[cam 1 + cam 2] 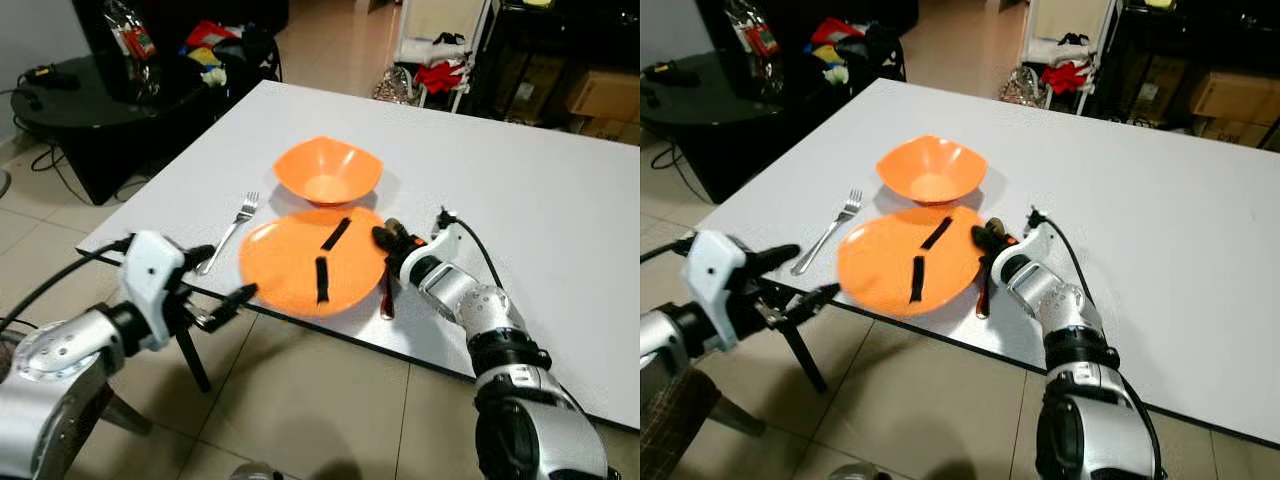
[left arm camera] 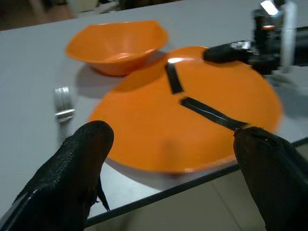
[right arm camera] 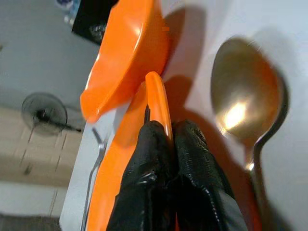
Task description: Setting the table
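Right gripper (image 1: 385, 240): fingers pinched together on the right rim of the orange plate (image 1: 300, 265); in the right wrist view the two black fingertips (image 3: 161, 159) clamp the thin orange edge between them.
Left gripper (image 1: 225, 290): fingers spread wide with nothing between them, hovering just off the table's near edge, at the near left side of the plate; in the left wrist view the two pads (image 2: 82, 159) frame the plate from either side without touching it.
Orange plate: at the near edge of the white table (image 1: 520, 200), its near rim just inside the edge; two strips of black tape (image 1: 322, 278) are stuck across its face.
Orange bowl (image 1: 328, 170): upright on the table just beyond the plate, its near side very close to the plate's far rim.
Fork (image 1: 232, 228): lies on the table to the left of the plate, tines toward the far side.
Spoon (image 3: 243, 106): lies on the table just right of the plate, beside the right gripper, bowl facing up.
Surroundings: tiled floor (image 1: 300, 400) under the table's near edge; a dark round side table (image 1: 80, 95) with clutter at far left.
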